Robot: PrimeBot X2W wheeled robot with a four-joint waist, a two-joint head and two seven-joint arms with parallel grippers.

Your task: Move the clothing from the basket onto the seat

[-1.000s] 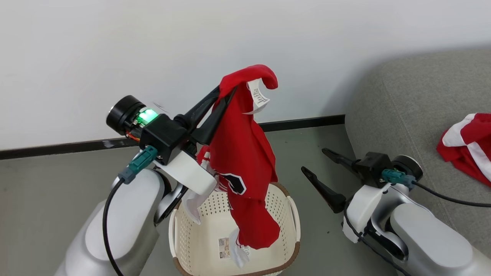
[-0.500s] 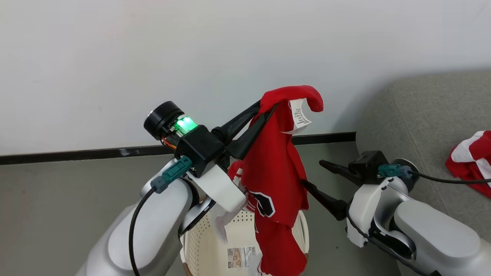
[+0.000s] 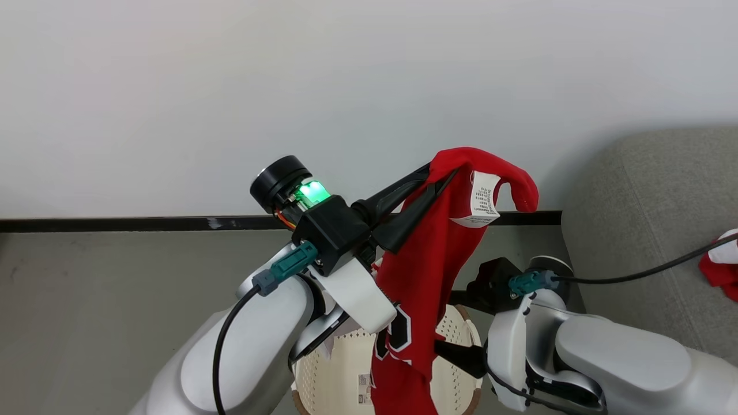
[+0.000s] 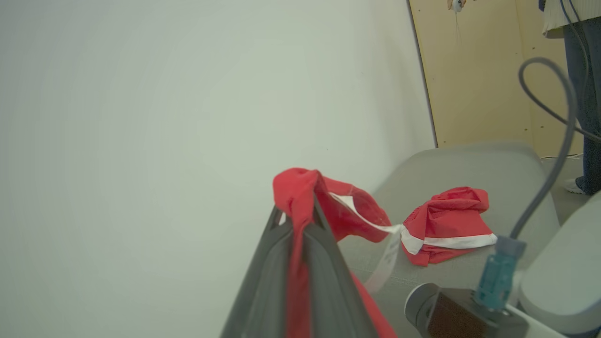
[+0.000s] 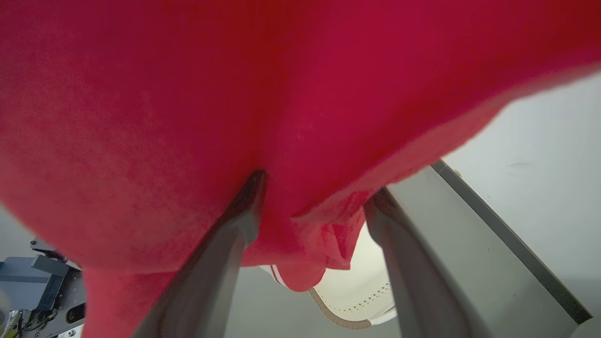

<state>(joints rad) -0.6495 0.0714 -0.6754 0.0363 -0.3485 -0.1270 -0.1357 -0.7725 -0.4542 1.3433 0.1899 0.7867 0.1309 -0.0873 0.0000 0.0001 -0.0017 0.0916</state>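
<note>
The left gripper (image 3: 436, 176) is pinching one soft red garment (image 3: 426, 259), which is hanging below it above the perforated cream basket (image 3: 461, 328). The right gripper (image 5: 315, 185) is gaping open against that cloth. A second, crumpled garment (image 4: 446, 230) is lying on the grey fabric seat (image 3: 646, 196) beyond.

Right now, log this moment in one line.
left jaws: shut on red jersey | right jaws: open at hanging cloth | jersey: hangs over basket | second red garment: on grey seat

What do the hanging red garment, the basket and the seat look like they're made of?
The red garment: thin, soft fabric, matte; it drapes limply in folds. The basket: probably moulded plastic, smooth cream; rows of holes. The seat: grey woven upholstery, matte; fine texture shows.
</note>
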